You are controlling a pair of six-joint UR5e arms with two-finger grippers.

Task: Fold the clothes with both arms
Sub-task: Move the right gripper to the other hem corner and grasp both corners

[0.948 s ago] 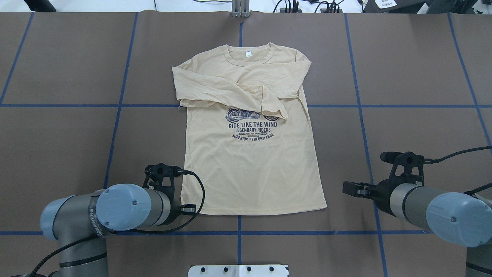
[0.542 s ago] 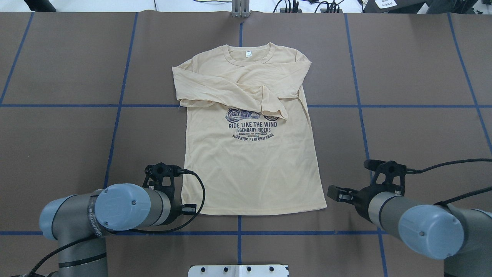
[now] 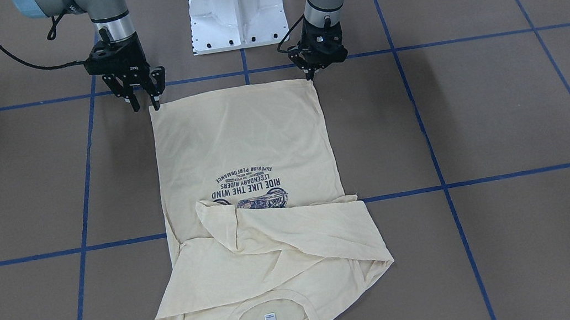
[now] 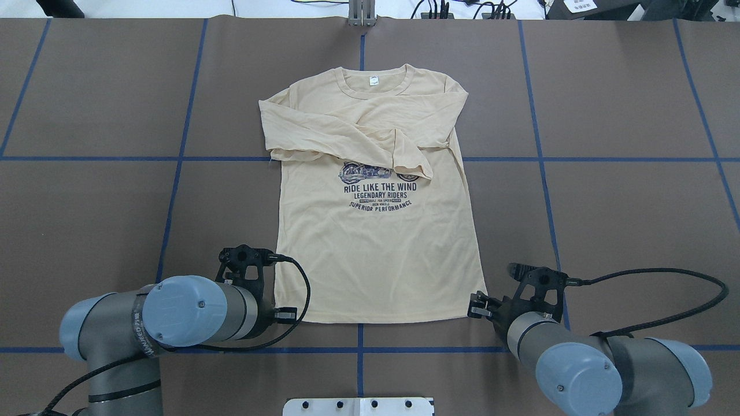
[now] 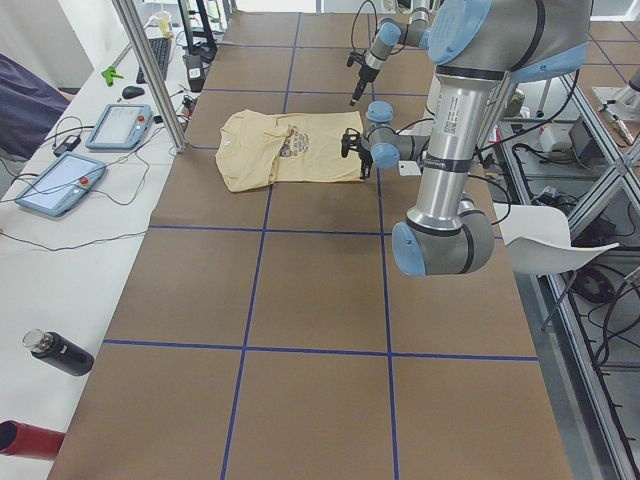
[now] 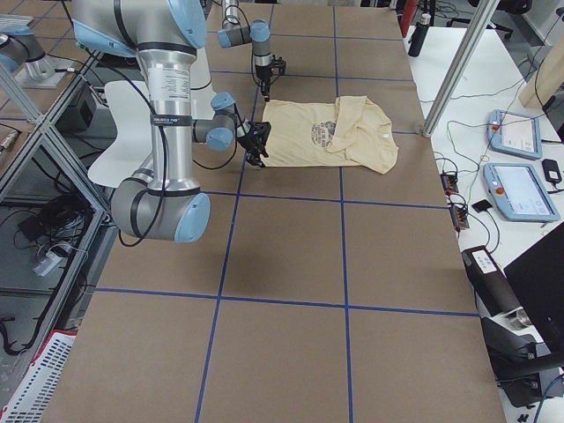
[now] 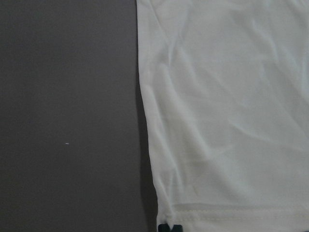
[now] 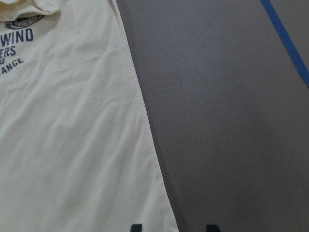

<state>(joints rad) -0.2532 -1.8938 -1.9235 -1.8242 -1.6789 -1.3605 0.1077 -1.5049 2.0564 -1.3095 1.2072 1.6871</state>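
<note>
The cream-yellow shirt (image 4: 376, 248) lies flat, print up, with both sleeves folded across the chest and the collar at the far end. My left gripper (image 3: 310, 71) is at the hem's left corner. In the left wrist view its fingertips (image 7: 163, 227) sit close together on the hem of the shirt (image 7: 227, 121), shut on the fabric. My right gripper (image 3: 145, 102) stands open just at the hem's right corner, low over the table. In the right wrist view its two tips straddle the edge of the shirt (image 8: 72, 145). From overhead the right gripper (image 4: 475, 306) touches that corner.
The white pedestal base (image 3: 236, 10) stands between the arms, close behind the hem. Blue tape lines (image 4: 543, 173) cross the brown table cover. A side bench with tablets (image 5: 60, 185) and a dark bottle (image 5: 60, 352) runs past the table's far edge.
My right arm swung left and back toward the robot, bringing its open gripper from well right of the shirt to the hem's right corner. The left arm and the shirt stayed put.
</note>
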